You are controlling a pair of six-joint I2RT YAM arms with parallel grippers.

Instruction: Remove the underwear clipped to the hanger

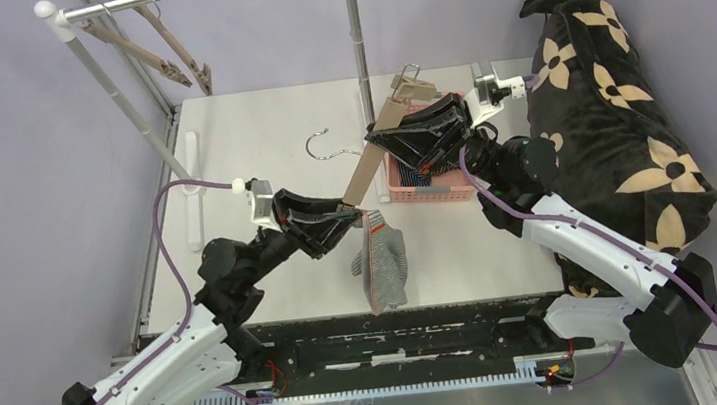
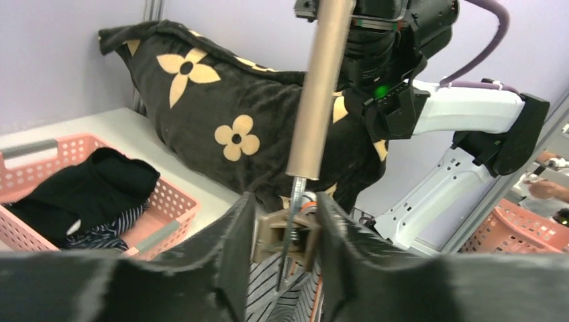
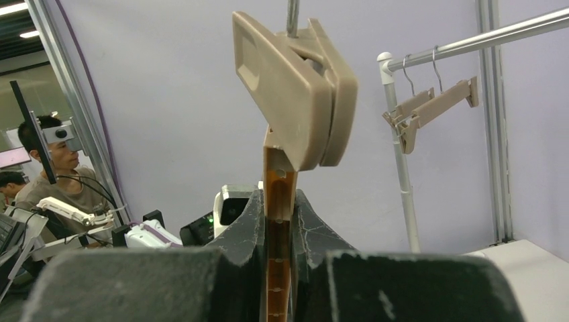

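A tan clip hanger (image 1: 375,135) is held slanting above the table. My right gripper (image 1: 390,139) is shut on its bar; in the right wrist view the fingers (image 3: 247,231) pinch the bar (image 3: 278,201) below an empty clip (image 3: 295,94). My left gripper (image 1: 354,213) is closing around the lower clip (image 2: 288,231), one finger on each side. The grey-and-white striped underwear (image 1: 381,260) hangs from that clip and also shows in the left wrist view (image 2: 278,295). The black briefs (image 2: 87,194) and the navy striped briefs (image 2: 107,231) lie in the pink basket (image 2: 168,208).
The pink basket (image 1: 429,190) stands right of centre under my right gripper. A large black cushion with tan flowers (image 1: 618,125) fills the right side. A metal rack (image 1: 122,97) with two more hangers (image 1: 168,57) stands at the back left, and its upright pole (image 1: 356,42) is behind the held hanger.
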